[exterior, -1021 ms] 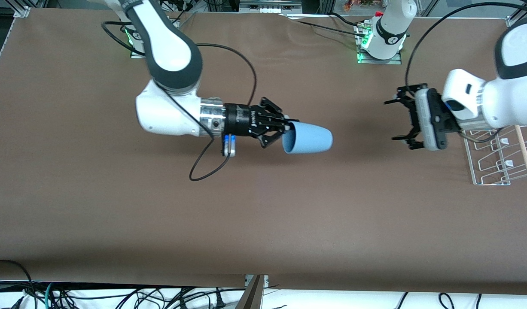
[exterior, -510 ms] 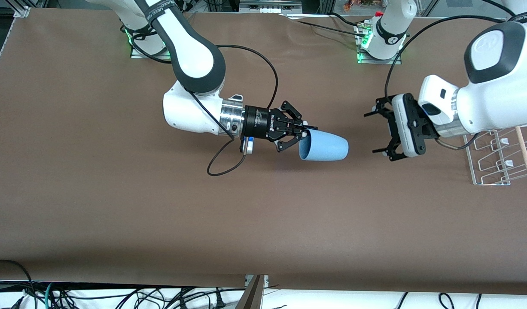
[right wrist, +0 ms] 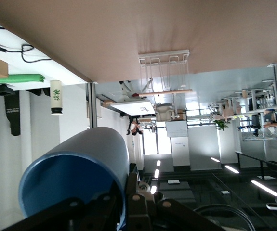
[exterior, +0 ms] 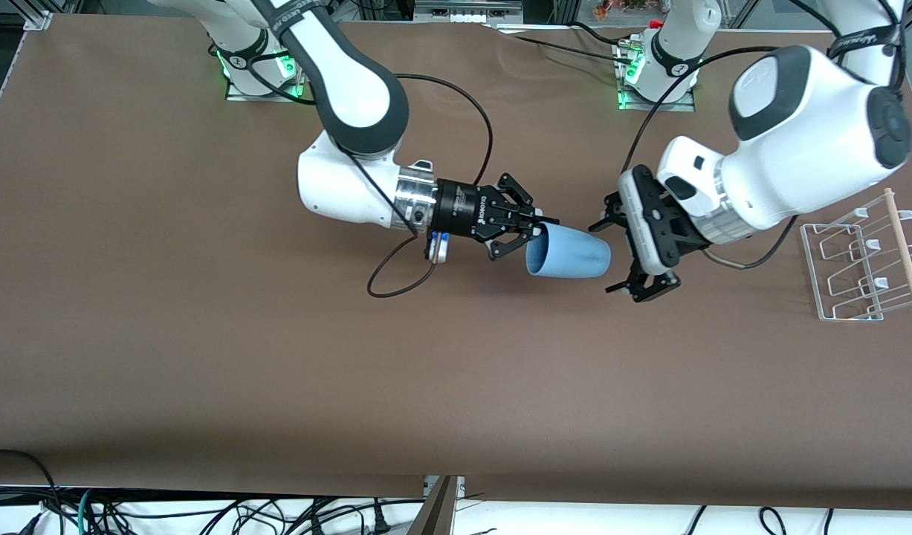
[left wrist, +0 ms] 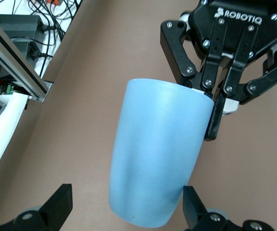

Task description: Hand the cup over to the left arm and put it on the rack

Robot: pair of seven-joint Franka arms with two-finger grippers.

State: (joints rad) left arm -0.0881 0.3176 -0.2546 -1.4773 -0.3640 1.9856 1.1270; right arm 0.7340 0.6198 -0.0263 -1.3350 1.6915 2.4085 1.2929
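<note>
Now the right gripper's (exterior: 536, 227) fingers (left wrist: 214, 120) pinch the rim of the cup (exterior: 568, 253), holding the light-blue tumbler on its side in the air over the middle of the brown surface (exterior: 203, 357), its closed base pointing toward the left arm's end. The left gripper's (exterior: 618, 253) fingers (exterior: 601, 223) are spread wide, one on each side of that base and, as far as the left wrist view shows, not touching it. A second ago this gripper hung well apart from the cup, close to the rack (exterior: 864, 264); it has since swung in toward the middle, while the right gripper has carried the cup a little toward it. The white wire rack with its wooden dowel bar (exterior: 901, 249) stands on the surface at the left arm's end, now uncovered by the left arm's (exterior: 805, 126) wrist. A black cable (exterior: 396, 275) loops down from the right wrist, clear of the cup.
</note>
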